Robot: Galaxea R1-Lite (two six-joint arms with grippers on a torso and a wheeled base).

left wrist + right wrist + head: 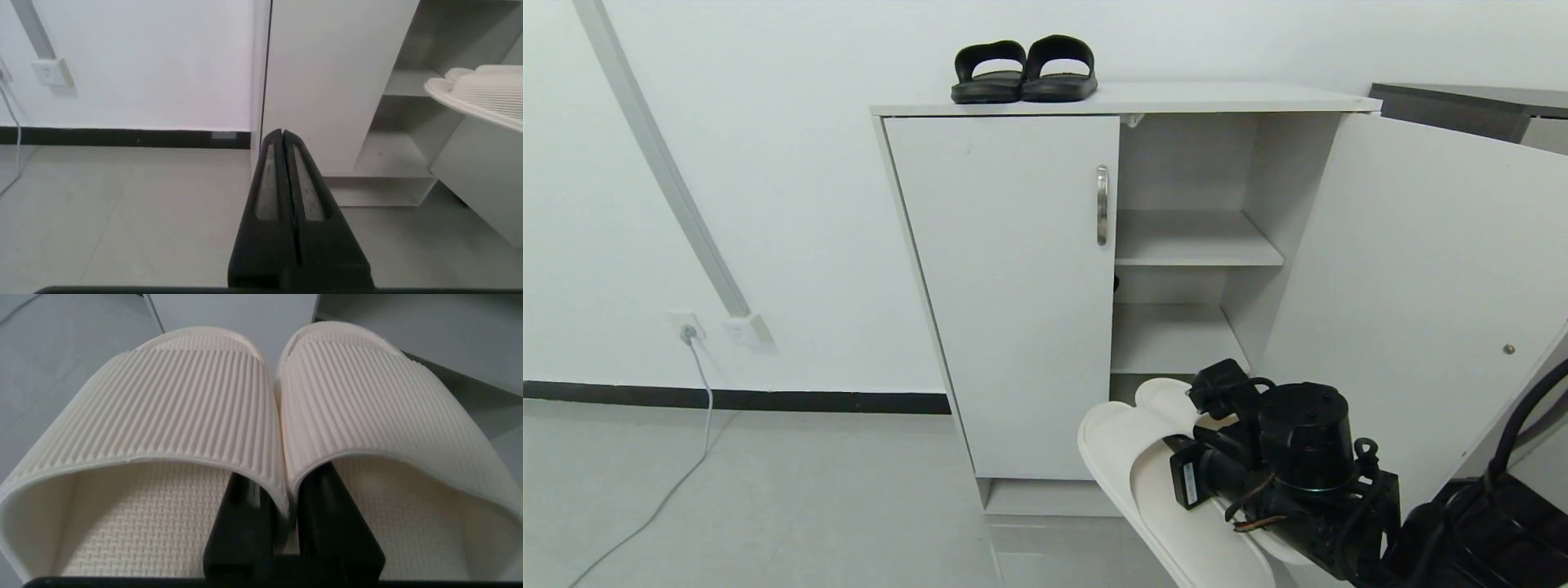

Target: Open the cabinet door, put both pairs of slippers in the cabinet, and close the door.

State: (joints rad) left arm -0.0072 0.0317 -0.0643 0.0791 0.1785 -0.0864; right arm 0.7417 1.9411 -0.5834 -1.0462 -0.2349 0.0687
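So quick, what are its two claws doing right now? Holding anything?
Left gripper: closed, holding nothing.
Right gripper: closed on the white slippers, pinching the pair together.

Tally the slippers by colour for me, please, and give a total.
Black slippers: 2, on top of the cabinet.
White slippers: 2, clamped in the right hand.
Total: 4 slippers.
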